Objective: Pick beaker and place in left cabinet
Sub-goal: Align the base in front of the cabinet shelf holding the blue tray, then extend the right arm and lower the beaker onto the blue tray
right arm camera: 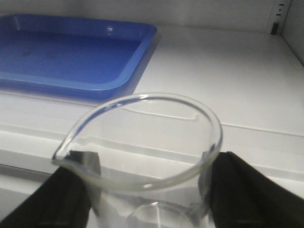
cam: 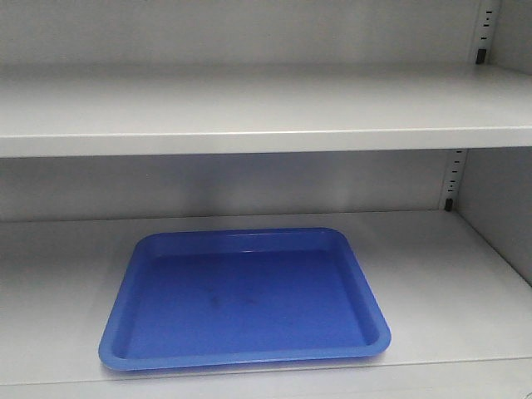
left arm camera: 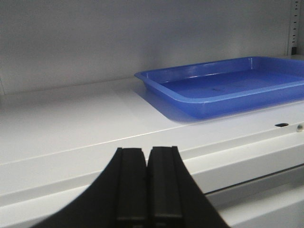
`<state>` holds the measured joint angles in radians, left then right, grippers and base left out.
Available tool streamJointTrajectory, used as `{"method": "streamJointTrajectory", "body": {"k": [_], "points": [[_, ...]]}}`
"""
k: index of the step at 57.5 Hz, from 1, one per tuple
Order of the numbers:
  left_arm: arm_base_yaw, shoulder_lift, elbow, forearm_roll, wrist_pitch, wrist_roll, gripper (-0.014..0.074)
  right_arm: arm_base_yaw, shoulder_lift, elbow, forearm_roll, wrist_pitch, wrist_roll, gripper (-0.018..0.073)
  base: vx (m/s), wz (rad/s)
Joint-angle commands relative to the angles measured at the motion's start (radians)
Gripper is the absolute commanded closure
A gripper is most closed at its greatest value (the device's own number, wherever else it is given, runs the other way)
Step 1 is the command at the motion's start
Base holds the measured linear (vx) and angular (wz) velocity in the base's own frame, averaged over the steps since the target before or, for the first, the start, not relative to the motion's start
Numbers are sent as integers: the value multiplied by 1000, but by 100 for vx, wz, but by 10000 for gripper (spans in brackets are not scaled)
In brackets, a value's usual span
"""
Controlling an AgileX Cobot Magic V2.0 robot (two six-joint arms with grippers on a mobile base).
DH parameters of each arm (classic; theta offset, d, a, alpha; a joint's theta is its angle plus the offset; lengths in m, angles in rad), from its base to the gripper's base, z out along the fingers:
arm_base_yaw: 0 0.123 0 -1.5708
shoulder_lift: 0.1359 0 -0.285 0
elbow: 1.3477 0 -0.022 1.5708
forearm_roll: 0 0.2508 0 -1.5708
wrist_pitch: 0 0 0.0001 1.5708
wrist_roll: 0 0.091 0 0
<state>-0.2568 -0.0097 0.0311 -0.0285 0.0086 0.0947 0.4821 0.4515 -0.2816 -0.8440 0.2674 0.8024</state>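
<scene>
Our right gripper (right arm camera: pixel 152 190) has its jaws closed on either side of the beaker (right arm camera: pixel 140 164), spout pointing left, at the near edge of the left cabinet (cam: pixel 490 208), above its lower shelf (cam: pixel 449 283) and right of the blue tray (cam: pixel 249 359). Our left gripper (left arm camera: pixel 147 161) has its jaws pressed together on nothing, left of the tray.

The clear glass beaker (right arm camera: pixel 142 187) is standing upright, spout pointing left, just outside the front edge of the pale grey, flat-shelved left cabinet (cam: pixel 249 179).
</scene>
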Motion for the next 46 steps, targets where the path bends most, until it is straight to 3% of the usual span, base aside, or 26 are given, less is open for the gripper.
{"method": "streamJointTrajectory", "body": {"k": [1,12,18,23,36,46], "points": [[-4,-19,16,-8,-84,-3,595,-2,3,-30,-24,-58,0,564,0,0],[-4,-19,16,-8,-84,-3,595,-2,45,-30,-49,-220,0,564,0,0],[-4,-19,16,-8,-84,-3,595,-2,140,-49,-100,-371,0,564,0,0],[-4,-19,16,-8,-84,-3,595,-2,249,-98,-96,-409,0,564,0,0],[-4,-19,16,-8,-84,-3,595,-2,545,-360,-90,-539,0,564,0,0],[-4,-19,16,-8,-84,-3,595,-2,773,-546,21,-658,0,564,0,0]]}}
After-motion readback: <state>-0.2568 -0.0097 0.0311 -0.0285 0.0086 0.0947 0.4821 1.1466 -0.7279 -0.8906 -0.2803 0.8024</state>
